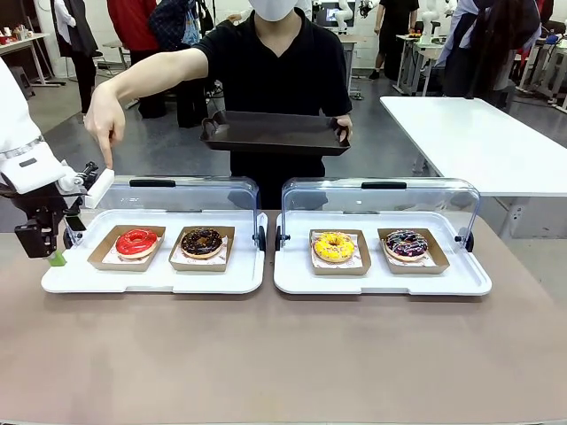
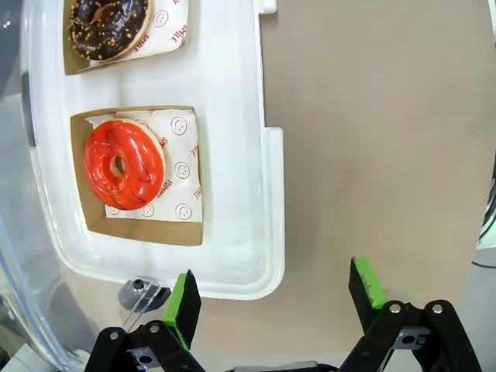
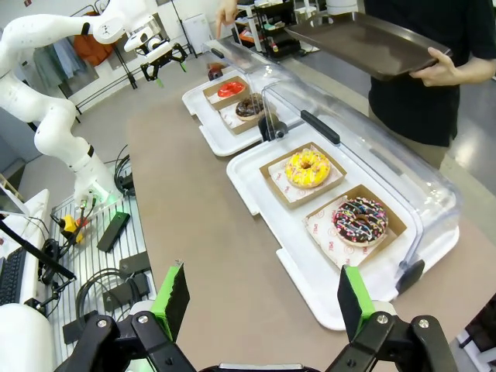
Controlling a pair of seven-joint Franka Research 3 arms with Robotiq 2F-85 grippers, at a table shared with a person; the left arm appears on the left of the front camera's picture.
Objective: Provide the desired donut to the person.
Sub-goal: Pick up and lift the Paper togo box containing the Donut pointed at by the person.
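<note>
So the red glazed ring donut [image 1: 135, 242] sits lower left of centre in the front view. It lies flat in a brown cardboard tray [image 1: 104, 252] at the left end of the left white plastic tray [image 1: 151, 276]. It's round, so no real long axis, and it lies hole-up.

The left gripper [image 2: 275, 293] is at the frame's left edge, just beside that tray's end, jaws spread wide with nothing between them. In its wrist view the donut is up and left of the green pads. How high it hangs over the tray corner I honestly can't tell.

The person [image 1: 275, 62] stands at the top of the frame. One hand [image 1: 104, 119] points its index finger down, above the donut and slightly left, not touching it. The other hand [image 1: 344, 127] holds a dark rectangular serving tray [image 1: 275, 133].

Just right of the red one is a chocolate donut [image 1: 202, 241]. The right gripper [image 3: 263, 298] is spread wide too, over the brown table [image 3: 194, 232], nothing in it.
</note>
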